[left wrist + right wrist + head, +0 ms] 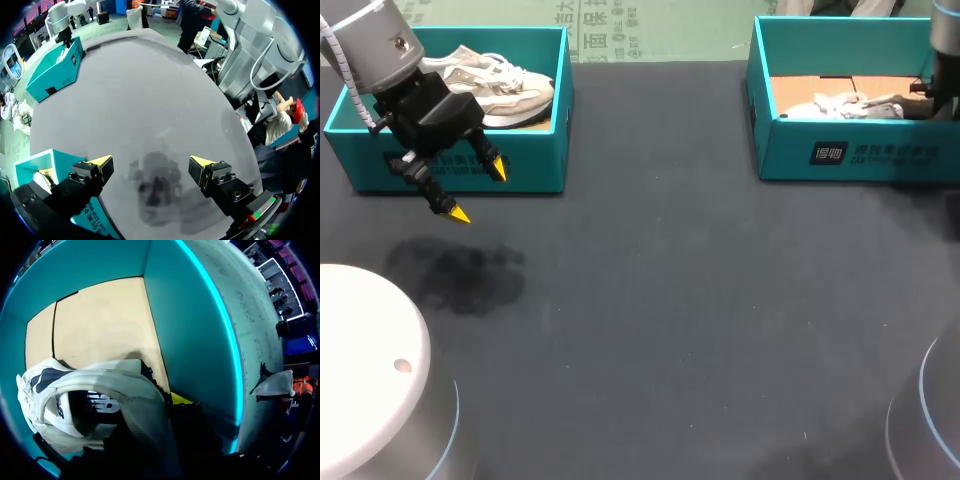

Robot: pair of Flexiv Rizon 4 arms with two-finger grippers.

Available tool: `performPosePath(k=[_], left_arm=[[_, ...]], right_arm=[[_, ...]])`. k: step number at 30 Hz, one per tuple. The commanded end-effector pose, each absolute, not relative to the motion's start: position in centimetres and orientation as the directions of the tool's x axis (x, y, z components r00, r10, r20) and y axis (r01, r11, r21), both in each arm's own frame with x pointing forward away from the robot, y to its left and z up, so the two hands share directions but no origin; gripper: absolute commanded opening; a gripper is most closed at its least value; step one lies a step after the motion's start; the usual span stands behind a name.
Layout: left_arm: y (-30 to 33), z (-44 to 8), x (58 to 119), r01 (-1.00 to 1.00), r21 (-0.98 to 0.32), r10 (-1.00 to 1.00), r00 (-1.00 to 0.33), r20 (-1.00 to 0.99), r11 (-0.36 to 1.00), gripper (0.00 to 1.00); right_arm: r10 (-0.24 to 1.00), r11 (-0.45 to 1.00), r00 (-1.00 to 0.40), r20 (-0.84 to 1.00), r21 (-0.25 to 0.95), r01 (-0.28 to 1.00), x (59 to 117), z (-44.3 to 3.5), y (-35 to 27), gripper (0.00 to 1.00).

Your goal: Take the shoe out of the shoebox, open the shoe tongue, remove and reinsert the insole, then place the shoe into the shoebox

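The shoe [840, 105] lies in the box [850, 150] at the desk's [670, 300] far right corner, the right hand [920, 100] down at its heel, likely to set it down, grip untellable, while the left hand [477, 191] hangs released near the far left corner, seemingly waiting.

No print sharp enough to read. The right teal cardboard shoebox [880, 160] has a black rectangular mark and a line of characters on its near wall. The left teal cardboard shoebox [535, 170] has similar print, partly covered. The white shoe [125, 385] in the right box carries dark, blurred lettering.
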State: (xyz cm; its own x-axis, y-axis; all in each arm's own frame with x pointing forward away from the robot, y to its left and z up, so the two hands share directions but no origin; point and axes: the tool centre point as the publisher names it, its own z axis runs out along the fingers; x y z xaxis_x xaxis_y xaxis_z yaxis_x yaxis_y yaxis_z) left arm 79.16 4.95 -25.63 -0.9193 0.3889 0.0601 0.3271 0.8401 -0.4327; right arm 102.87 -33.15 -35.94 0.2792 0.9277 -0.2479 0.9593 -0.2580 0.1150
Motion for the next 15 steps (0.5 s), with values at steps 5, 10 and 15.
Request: performPosePath(k=[5,10,15], left_arm=[[4.99,-25.66,79.11,0.328,-0.43,0.389,-0.919,0.059,0.841,1.0],[4.99,-25.66,79.11,0.328,-0.43,0.389,-0.919,0.059,0.841,1.0],[4.99,-25.66,79.11,0.328,-0.43,0.389,-0.919,0.059,0.841,1.0]], right_arm=[[0.932,-0.256,0.27,-0.24,0.091,0.962,103.48,-36.68,-33.02,0.0],[0.932,-0.256,0.27,-0.24,0.087,0.963,103.49,-36.73,-33.0,0.02],[0.932,-0.255,0.271,-0.241,0.093,0.962,103.48,-36.44,-32.91,0.12]])
